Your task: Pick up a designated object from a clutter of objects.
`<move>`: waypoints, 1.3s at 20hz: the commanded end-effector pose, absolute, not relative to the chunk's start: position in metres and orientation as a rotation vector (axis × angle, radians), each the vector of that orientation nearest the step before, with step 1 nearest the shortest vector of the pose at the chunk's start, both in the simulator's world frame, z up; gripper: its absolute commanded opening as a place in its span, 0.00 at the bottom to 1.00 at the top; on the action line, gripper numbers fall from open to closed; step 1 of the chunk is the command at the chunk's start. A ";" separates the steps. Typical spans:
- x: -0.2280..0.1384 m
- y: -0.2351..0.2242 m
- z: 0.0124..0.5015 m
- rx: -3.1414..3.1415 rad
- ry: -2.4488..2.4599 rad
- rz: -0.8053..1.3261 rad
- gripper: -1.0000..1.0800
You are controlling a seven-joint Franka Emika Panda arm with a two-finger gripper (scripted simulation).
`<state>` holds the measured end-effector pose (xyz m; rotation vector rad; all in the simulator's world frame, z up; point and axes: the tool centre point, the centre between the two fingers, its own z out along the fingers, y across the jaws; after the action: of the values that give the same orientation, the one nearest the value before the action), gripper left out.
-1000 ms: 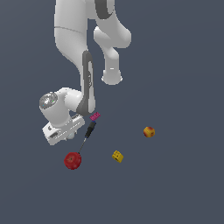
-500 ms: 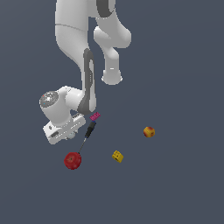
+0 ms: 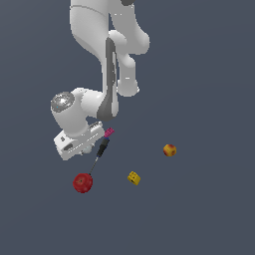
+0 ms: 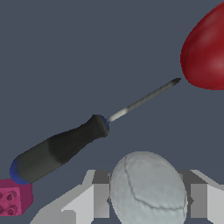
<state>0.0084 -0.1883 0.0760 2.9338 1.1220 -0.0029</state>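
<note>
Fingers [image 4: 197, 199] of my gripper [image 4: 146, 199] sit on either side of the small pale ball [image 4: 148, 189], and they appear pressed against its sides, their tips inside the wrist view, though I cannot confirm contact. Close beside the ball lies a screwdriver [image 4: 65, 146] with a black handle, a blue end cap and a thin metal shaft. Its tip points at the dark-red ball [image 4: 205, 52] and stops just short of it. A magenta brick [image 4: 15, 197] with round studs rests just beside the handle's blue end.

From the exterior view I see the yellow holed block [image 3: 133, 178] and the orange-yellow cube [image 3: 170, 150] well apart from the gripper, toward that view's right. The ball in my grip is grey-white and matte, with fine dark seam lines curving across it. In the exterior view it is almost entirely hidden under the white hand, showing only as a pale speck. The red ball is cropped in the wrist view.
</note>
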 end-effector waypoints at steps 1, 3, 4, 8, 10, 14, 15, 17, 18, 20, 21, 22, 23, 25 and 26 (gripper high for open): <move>0.010 -0.171 0.096 2.932 1.123 -0.002 0.00; 0.010 -0.156 0.114 2.932 1.123 -0.002 0.00; 0.011 -0.148 0.124 2.932 1.123 -0.003 0.00; 0.012 -0.115 0.163 2.931 1.124 -0.003 0.00; 0.014 -0.098 0.183 2.931 1.124 -0.004 0.00; 0.016 -0.064 0.222 2.930 1.125 -0.004 0.00; 0.016 -0.056 0.232 2.930 1.125 -0.004 0.00; 0.018 -0.040 0.252 2.930 1.125 -0.004 0.00; 0.018 -0.031 0.261 2.930 1.125 -0.004 0.00; 0.020 -0.015 0.281 2.931 1.126 -0.004 0.00; 0.020 -0.007 0.291 2.931 1.126 -0.004 0.00; 0.021 0.001 0.301 2.931 1.126 -0.004 0.00; 0.022 0.009 0.311 2.931 1.126 -0.004 0.00; 0.024 0.025 0.330 2.931 1.126 -0.003 0.00; 0.025 0.034 0.340 2.931 1.126 -0.003 0.00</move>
<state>0.0239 0.0212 0.3247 2.9306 1.1265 -0.0021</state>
